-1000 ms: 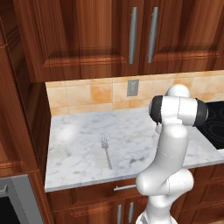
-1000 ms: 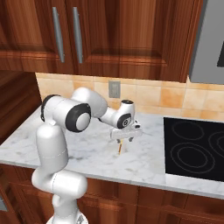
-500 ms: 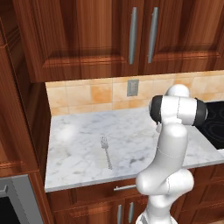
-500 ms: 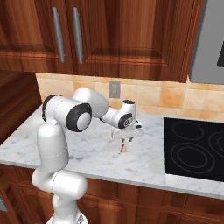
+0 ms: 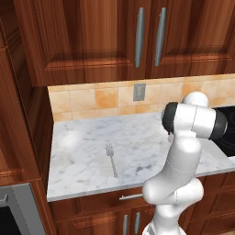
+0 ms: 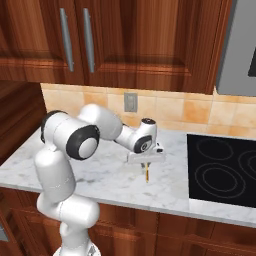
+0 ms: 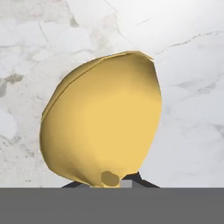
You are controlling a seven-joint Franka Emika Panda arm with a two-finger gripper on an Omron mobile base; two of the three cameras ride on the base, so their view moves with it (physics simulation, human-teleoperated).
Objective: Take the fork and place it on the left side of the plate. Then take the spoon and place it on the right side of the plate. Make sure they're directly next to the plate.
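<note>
Yellow spoon (image 7: 103, 138) bowl loomed mid-frame, handle hidden; gripper (image 6: 146, 167) fingers clamped on spoon; fork (image 5: 110, 158) lay lower centre.

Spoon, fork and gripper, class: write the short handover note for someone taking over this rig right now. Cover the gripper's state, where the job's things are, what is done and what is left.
Gripper: shut on the spoon; its yellow bowl fills the hand view, close above the marble counter, just left of the stovetop.
Fork: lying flat on the counter, left of the arm, untouched.
Plate: I can't make it out in these views.
Done: spoon gripped.
Left: find the plate, set the spoon directly at its right, then pick up the fork and set it directly at its left.
</note>
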